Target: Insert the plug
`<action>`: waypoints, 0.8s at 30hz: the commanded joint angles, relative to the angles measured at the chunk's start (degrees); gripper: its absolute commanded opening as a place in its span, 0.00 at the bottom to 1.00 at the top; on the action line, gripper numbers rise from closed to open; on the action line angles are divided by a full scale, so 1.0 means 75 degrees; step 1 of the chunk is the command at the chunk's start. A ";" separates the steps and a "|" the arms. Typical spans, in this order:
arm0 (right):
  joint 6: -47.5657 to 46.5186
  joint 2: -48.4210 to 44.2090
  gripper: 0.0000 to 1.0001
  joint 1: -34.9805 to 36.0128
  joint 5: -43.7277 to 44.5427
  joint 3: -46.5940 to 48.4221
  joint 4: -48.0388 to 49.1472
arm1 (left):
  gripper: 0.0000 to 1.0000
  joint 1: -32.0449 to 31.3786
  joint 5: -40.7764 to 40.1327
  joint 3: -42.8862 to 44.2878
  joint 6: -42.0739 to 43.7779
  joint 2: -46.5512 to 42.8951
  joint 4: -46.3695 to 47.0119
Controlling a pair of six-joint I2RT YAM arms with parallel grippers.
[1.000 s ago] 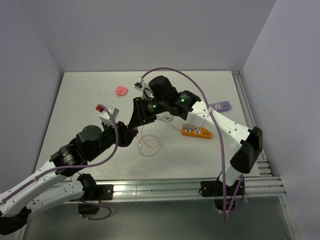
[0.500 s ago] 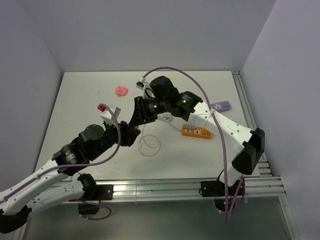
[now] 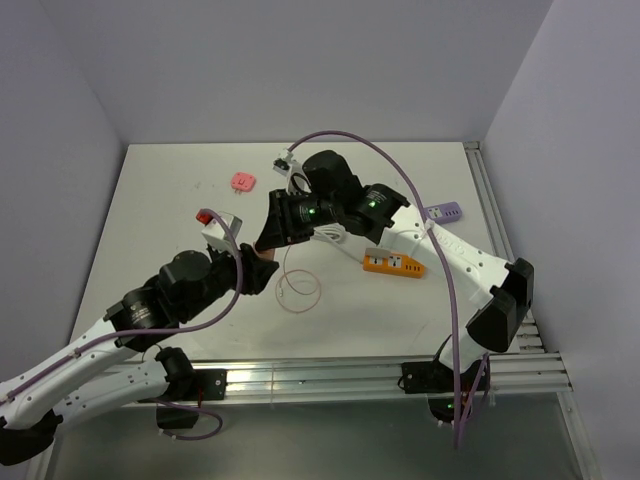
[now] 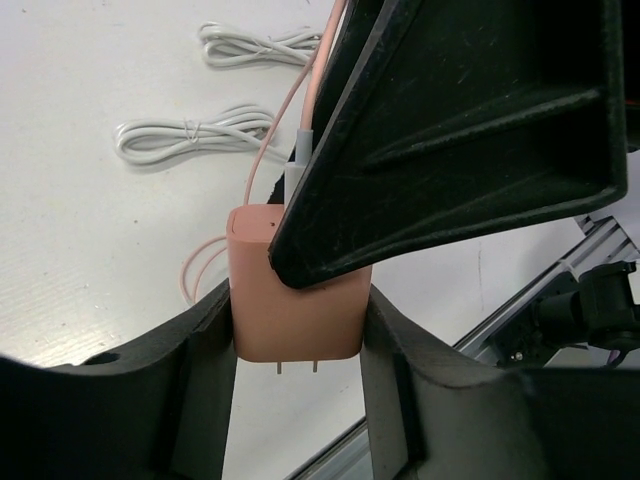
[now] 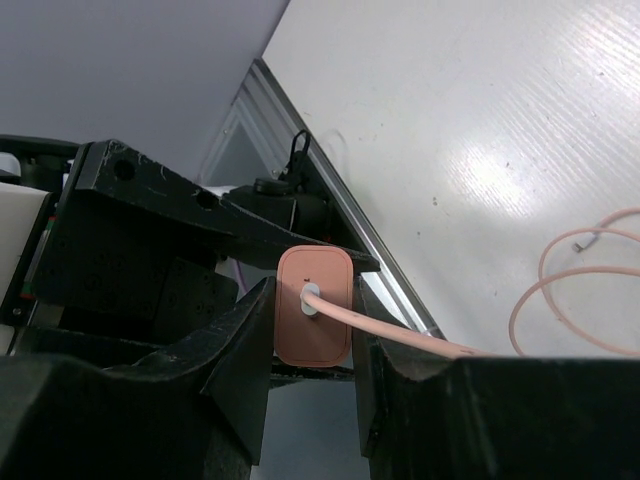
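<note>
A pink plug [image 3: 263,256] with two metal prongs is held in the air above the table's middle. Its pink cable [image 3: 298,288] trails down into a loop on the table. My right gripper [image 3: 268,240] comes from above and is shut on the plug's sides [image 5: 312,340], at the cable end. My left gripper [image 3: 257,268] comes from below left and is shut on the plug's lower body [image 4: 290,320], with the prongs pointing away from my right gripper. In the left wrist view a right fingertip [image 4: 450,130] covers the plug's top. The orange power strip [image 3: 393,264] lies to the right.
A purple power strip [image 3: 440,212] lies at the far right, and a pink adapter [image 3: 243,181] at the back left. A white and red camera [image 3: 215,222] sits on the left arm. White cable bundles [image 4: 190,140] lie on the table, and a metal rail [image 3: 350,372] runs along the near edge.
My left gripper has moved slightly down, still gripping the plug held by my right gripper. The right arm has barely shifted.
</note>
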 commanded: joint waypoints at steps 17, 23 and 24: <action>-0.0581 -0.0167 0.23 -0.0078 -0.1200 0.0251 -0.0145 | 0.00 -0.0067 -0.0558 0.0205 0.0095 -0.0199 -0.0316; -0.0534 -0.0143 0.19 -0.0066 -0.1285 0.0181 -0.0074 | 0.00 -0.0078 -0.0498 0.0193 0.0154 -0.0269 -0.0340; -0.0558 -0.0131 0.19 -0.0078 -0.1331 0.0192 -0.0133 | 0.00 -0.0090 -0.0510 0.0204 0.0166 -0.0292 -0.0386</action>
